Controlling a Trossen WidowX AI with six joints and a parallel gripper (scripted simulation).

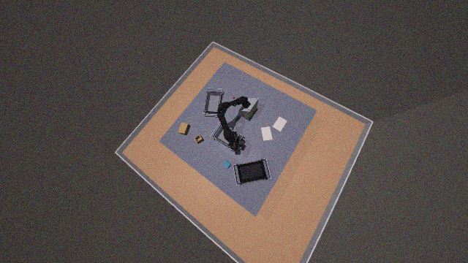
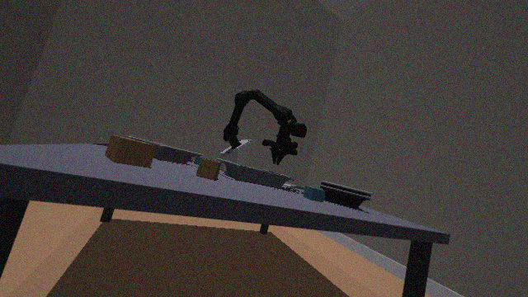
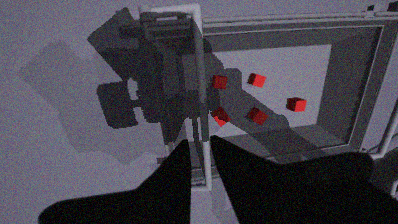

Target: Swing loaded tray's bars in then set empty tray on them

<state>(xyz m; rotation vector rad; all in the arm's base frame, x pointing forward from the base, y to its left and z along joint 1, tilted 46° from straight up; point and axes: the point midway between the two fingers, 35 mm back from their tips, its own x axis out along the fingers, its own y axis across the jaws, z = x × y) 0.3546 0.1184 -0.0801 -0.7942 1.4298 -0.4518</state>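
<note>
The loaded grey tray point(image 1: 222, 142) point(image 2: 256, 175) point(image 3: 345, 85) stands mid-table with several small red blocks point(image 3: 257, 80) on its floor. In the wrist view its near wire bar point(image 3: 201, 60) lies swung in across the top, just inside that end. Its far bar point(image 3: 390, 132) reaches out past the other end. My gripper point(image 1: 239, 147) point(image 2: 277, 163) point(image 3: 199, 143) is above the near end, fingers slightly apart. The near bar shows below the gap, not gripped. A grey tray of the same kind point(image 1: 206, 102) point(image 2: 173, 154) lies apart, seemingly empty; its bars are hard to make out.
A black tray point(image 1: 252, 171) point(image 2: 342, 198) and a teal block point(image 1: 227, 164) point(image 2: 314, 194) stand beyond the loaded tray. A larger tan box point(image 1: 183, 128) point(image 2: 128, 152) and a smaller one point(image 1: 199, 139) point(image 2: 208, 169) stand to one side. Two white flat pieces point(image 1: 266, 133) point(image 1: 280, 124) lie opposite.
</note>
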